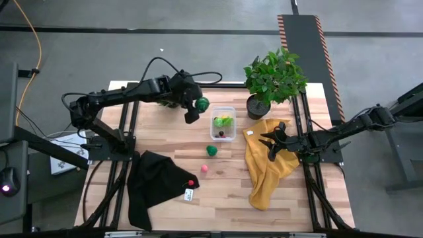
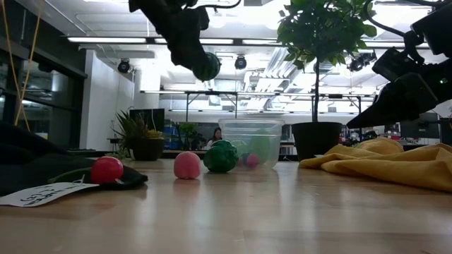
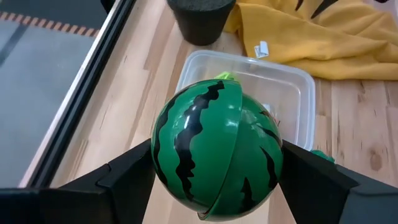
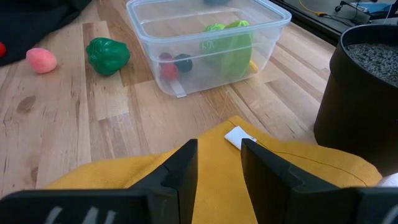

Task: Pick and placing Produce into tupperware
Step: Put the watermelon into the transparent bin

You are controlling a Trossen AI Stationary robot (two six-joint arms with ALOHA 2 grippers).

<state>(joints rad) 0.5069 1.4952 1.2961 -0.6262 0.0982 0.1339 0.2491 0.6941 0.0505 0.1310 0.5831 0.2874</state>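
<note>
On the wooden worktop [image 1: 277, 198] near its far edge, I see my left hand [image 1: 196, 108] clamping the striped melon [image 1: 202, 103] above and just beside the tupperware [image 1: 223, 123]; the right hand [image 1: 272, 142] waits half-open over the yellow cloth [image 1: 268, 173].

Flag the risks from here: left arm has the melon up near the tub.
1. The left gripper holds the round toy watermelon beside the clear container, not over it; released here, it would likely roll off.
2. The container already holds a leafy green piece and small fruits, so the watermelon may sit high or bounce out.
3. The lightweight container could shift if bumped.
</note>
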